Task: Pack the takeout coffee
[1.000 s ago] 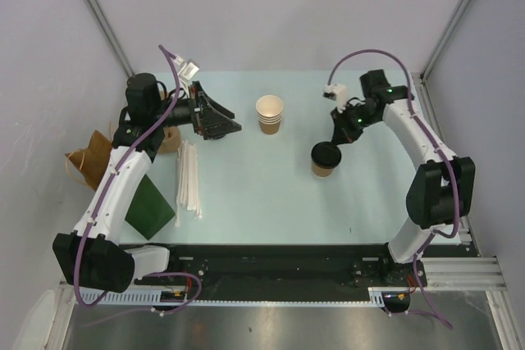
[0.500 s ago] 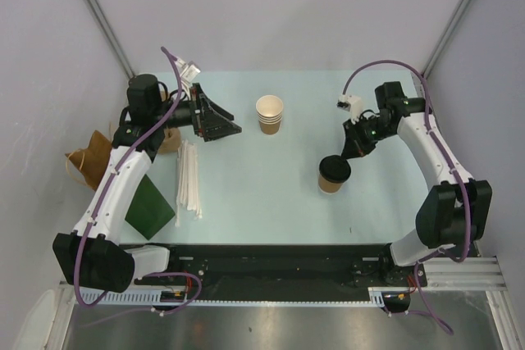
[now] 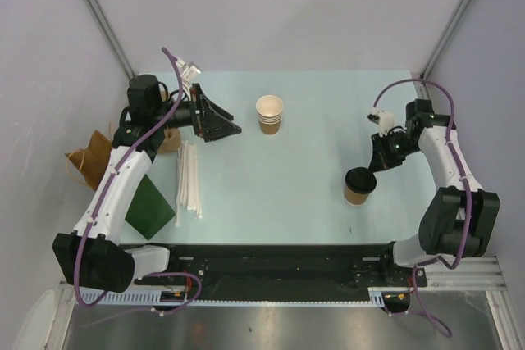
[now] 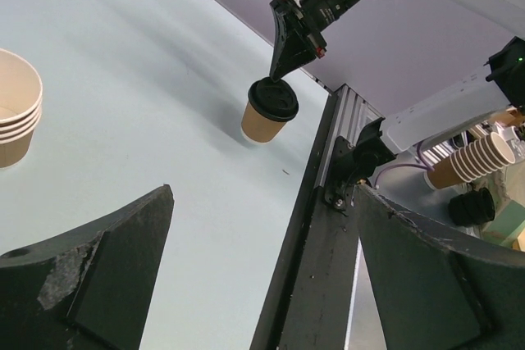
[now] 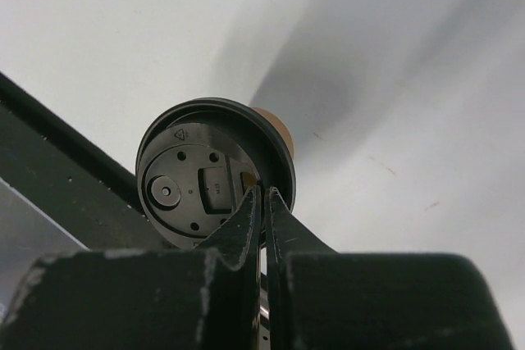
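Note:
The takeout coffee (image 3: 358,185), a small tan paper cup with a black lid, is at the right near part of the table. My right gripper (image 3: 371,168) is shut on the rim of its lid. The right wrist view shows the lid (image 5: 197,190) from above, with the two fingers pinched together at its edge (image 5: 263,196). I cannot tell if the cup rests on the table or hangs just above it. The left wrist view shows the cup (image 4: 269,112) from afar. My left gripper (image 3: 225,125) is open and empty, held above the table at the left (image 4: 264,194).
A stack of nested tan cups (image 3: 269,114) stands at the back middle. White straws (image 3: 189,178) lie at the left. The green bag (image 3: 149,206) stands upright near the left edge, and its open top shows brown. The black rail (image 3: 271,264) runs along the near edge.
My right gripper has carried the coffee to the right and toward the near edge. The left arm has stayed almost still.

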